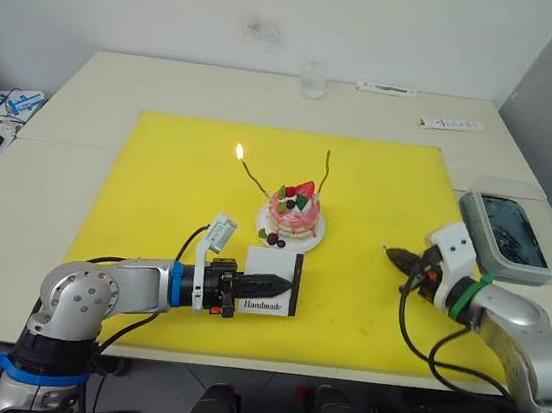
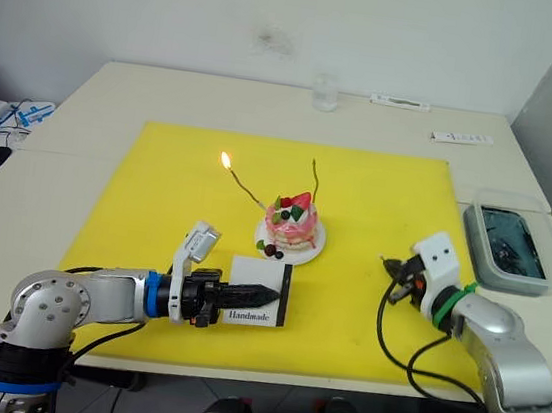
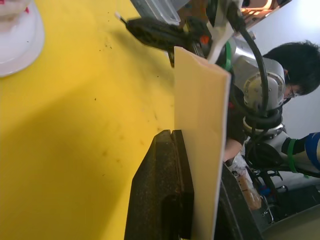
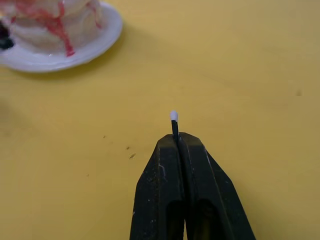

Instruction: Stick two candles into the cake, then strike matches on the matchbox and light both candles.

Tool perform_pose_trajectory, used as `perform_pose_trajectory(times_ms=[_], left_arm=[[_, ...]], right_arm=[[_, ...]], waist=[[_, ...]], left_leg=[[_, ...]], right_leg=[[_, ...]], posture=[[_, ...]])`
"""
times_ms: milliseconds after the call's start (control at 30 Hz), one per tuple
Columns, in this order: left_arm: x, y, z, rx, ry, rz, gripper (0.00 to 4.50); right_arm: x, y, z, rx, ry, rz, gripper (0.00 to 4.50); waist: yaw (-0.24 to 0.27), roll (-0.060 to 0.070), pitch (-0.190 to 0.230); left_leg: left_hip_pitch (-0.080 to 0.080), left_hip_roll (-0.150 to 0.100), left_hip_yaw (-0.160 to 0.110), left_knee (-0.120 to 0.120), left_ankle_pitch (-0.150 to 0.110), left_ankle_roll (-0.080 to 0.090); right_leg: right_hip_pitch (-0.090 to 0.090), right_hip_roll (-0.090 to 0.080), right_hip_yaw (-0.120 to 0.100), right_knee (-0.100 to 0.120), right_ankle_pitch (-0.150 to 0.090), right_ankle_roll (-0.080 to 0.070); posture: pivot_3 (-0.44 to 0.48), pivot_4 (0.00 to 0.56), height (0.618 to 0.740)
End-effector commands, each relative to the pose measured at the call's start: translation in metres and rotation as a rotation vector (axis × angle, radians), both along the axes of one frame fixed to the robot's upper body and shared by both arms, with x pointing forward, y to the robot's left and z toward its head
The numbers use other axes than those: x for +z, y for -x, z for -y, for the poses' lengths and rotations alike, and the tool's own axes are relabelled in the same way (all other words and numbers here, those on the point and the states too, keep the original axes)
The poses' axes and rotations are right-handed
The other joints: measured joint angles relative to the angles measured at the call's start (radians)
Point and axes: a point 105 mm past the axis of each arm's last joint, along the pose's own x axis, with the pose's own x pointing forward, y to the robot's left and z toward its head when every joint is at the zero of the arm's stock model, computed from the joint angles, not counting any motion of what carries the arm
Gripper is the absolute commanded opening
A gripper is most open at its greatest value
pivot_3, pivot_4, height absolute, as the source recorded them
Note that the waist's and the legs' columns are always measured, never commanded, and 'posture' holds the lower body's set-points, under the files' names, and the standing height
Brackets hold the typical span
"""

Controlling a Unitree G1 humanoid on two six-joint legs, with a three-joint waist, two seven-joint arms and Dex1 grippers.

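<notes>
Match (image 4: 174, 120) white-tipped in right gripper (image 4: 178, 141), matchbox (image 3: 200, 145) edge-on in left gripper (image 1: 281, 289)

candles (image 1: 325, 172): 2, one lit | cake (image 1: 293, 215): 1 | matchbox (image 1: 272, 282): 1 | match (image 4: 174, 123): 1 | glass (image 1: 314, 80): 1 | lidded container (image 1: 508, 231): 1 | yellow mat (image 1: 167, 193): 1

Matt yellow mat (image 1: 157, 192), glossy white plate (image 4: 107, 35), smooth paper matchbox (image 3: 202, 145)

Bright, even room light falls over the yellow rectangular mat (image 1: 353, 236), shadows staying soft and short. One small candle flame (image 1: 239, 151) glows orange. Up close the black right gripper fingers (image 4: 192, 175) look sharp, while the white round plate (image 4: 100, 40) blurs.
</notes>
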Motion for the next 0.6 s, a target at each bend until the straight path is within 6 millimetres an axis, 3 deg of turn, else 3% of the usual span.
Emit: perform_pose_trajectory(times_ms=[33, 300, 400, 567, 600], left_arm=[[0.01, 0.002, -0.002, -0.007, 0.015, 0.04, 0.0], [0.011, 0.002, 0.0, -0.018, 0.011, 0.04, 0.0], [0.011, 0.002, -0.001, -0.019, 0.008, 0.04, 0.0], [0.011, 0.003, -0.003, -0.017, 0.003, 0.038, 0.0], [0.01, 0.003, -0.003, -0.017, 0.002, 0.037, 0.0]], right_arm=[[0.008, 0.016, -0.012, 0.077, 0.004, 0.022, 0.03], [-0.008, 0.011, -0.01, 0.037, 0.013, 0.007, 0.03], [-0.012, 0.007, -0.005, 0.014, 0.019, 0.01, 0.63], [-0.014, 0.009, -0.003, 0.05, 0.005, 0.033, 2.41], [-0.014, 0.008, -0.001, 0.04, 0.002, 0.045, 2.41]], waist=[[0.0, 0.0, 0.0], [-0.001, 0.0, 0.0], [-0.001, 0.0, 0.0], [-0.001, 0.0, 0.0], [-0.001, 0.0, 0.0]], left_leg=[[0.0, 0.0, 0.0, 0.0, 0.0, 0.0], [0.001, 0.0, 0.0, 0.001, 0.0, 0.0], [0.0, 0.0, 0.0, 0.001, 0.0, 0.0], [0.0, 0.0, 0.0, 0.0, 0.0, 0.0], [0.0, 0.0, 0.0, 0.0, 0.0, 0.0]], right_leg=[[0.0, 0.0, 0.0, 0.0, 0.0, 0.0], [0.0, 0.0, 0.0, 0.0, -0.001, -0.002], [0.0, 0.0, 0.0, 0.0, -0.001, -0.002], [0.0, 0.0, 0.0, 0.0, -0.001, -0.001], [0.0, 0.0, 0.0, 0.0, -0.001, -0.001]], posture=[[0.0, 0.15, 0.74], [0.0, 0.15, 0.74], [0.0, 0.15, 0.74], [0.0, 0.15, 0.74], [0.0, 0.15, 0.74]])
